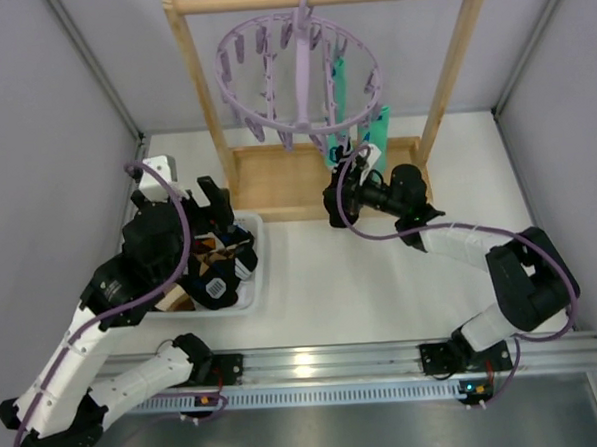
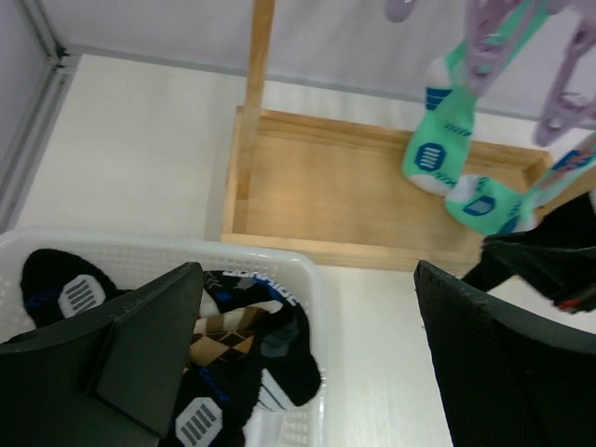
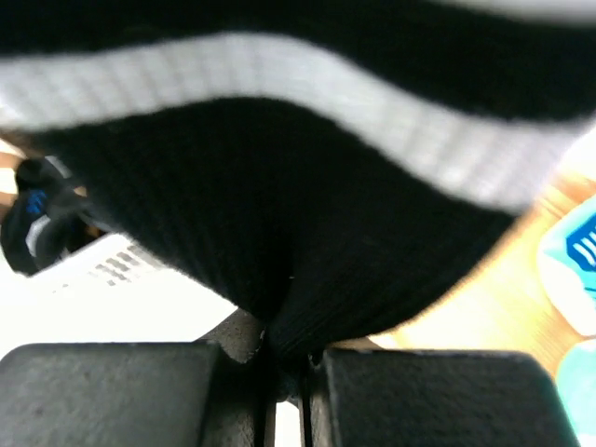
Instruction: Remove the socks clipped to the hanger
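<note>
The lavender hanger (image 1: pixel 296 83) hangs by its hook from the wooden rack's top bar. Mint-teal socks (image 1: pixel 374 129) dangle from its right-hand clips and also show in the left wrist view (image 2: pixel 438 149). My right gripper (image 1: pixel 335 197) reaches under the hanger's right side and is shut (image 3: pixel 289 368) on the bottom of a black sock with a white stripe (image 3: pixel 279 233), which fills its view. My left gripper (image 1: pixel 215 200) hovers open (image 2: pixel 307 279) over the white basket (image 2: pixel 140 244), with nothing between its fingers.
Black and brown argyle socks (image 2: pixel 251 326) lie in the basket (image 1: pixel 256 276) at the left. The wooden rack's tray base (image 1: pixel 276 180) and its uprights stand at the back. Grey walls close in both sides.
</note>
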Robot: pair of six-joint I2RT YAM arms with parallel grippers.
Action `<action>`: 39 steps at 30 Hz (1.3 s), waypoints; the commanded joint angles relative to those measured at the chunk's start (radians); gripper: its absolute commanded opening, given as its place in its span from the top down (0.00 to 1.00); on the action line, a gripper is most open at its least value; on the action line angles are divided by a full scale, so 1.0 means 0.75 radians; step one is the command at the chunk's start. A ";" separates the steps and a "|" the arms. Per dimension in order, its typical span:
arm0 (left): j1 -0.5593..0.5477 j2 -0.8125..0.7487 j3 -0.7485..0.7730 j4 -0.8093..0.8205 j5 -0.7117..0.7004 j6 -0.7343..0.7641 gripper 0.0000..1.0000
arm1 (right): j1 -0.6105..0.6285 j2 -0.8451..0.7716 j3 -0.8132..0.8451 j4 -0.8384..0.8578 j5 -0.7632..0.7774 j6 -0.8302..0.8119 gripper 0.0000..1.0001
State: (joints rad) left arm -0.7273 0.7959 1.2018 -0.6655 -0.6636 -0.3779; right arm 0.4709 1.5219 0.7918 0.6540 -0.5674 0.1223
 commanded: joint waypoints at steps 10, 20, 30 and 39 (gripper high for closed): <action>-0.016 0.401 0.585 0.026 0.394 -0.053 0.02 | 0.607 -0.209 0.034 -0.017 0.999 -0.151 1.00; -0.194 0.683 0.940 0.020 0.413 0.133 0.02 | 0.914 -0.027 0.239 -0.099 1.441 -0.435 1.00; -0.210 0.730 0.860 0.024 0.334 0.224 0.02 | 1.017 0.006 0.182 0.076 1.377 -0.456 1.00; -0.047 0.778 0.766 0.091 0.672 0.122 0.02 | 0.972 -0.176 -0.037 0.245 1.174 -0.396 1.00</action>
State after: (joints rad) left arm -0.7944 1.3674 1.8194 -0.6594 -0.2657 -0.2562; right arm 1.2030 1.4578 0.7929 0.7544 0.4179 -0.2031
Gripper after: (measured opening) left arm 0.984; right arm 0.025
